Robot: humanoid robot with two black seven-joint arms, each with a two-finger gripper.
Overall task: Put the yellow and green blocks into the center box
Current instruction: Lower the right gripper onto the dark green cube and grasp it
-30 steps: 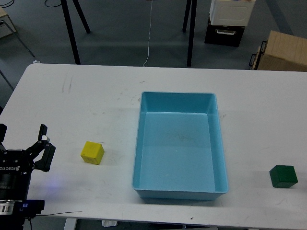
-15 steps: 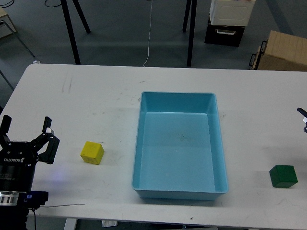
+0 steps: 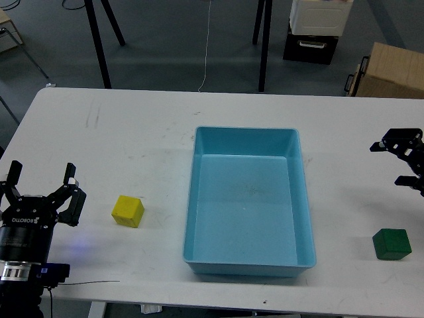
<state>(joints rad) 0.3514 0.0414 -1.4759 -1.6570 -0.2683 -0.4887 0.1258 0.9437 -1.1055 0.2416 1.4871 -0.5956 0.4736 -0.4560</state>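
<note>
Blue box [image 3: 248, 205]: seen from the head view as an open-topped light-blue bin resting on the white surface [image 3: 146, 132]; it is placed between the two claws, to the right of the left claw and to the left of the right claw; nothing is seen inside it.
Left claw [image 3: 41, 182]: found at the lower left of the head view, at the far end of a black arm; its two fingers [image 3: 69, 173] are held apart, pointing up the picture, and nothing is gripped between them.
Yellow block [image 3: 127, 211]: set on the surface just to the right of the left claw and slightly nearer the robot; it is apart from the fingers and well clear of the blue box's left wall.
Right claw [image 3: 404, 159]: seen at the right edge of the head view, partly cut off by the frame; two dark finger parts are seen spread apart, one above the other, with nothing held between them.
Green block [image 3: 391, 243]: set on the surface below the right claw in the picture, nearer the robot, not touched by it; it is to the right of the blue box, apart from the box's right wall.
Surface: white, marked by faint scuffs at the far left.
Background: black stand legs [image 3: 99, 46], a wooden cabinet [image 3: 391, 69] and a white and black case [image 3: 315, 30] are seen on the grey floor beyond the surface.
</note>
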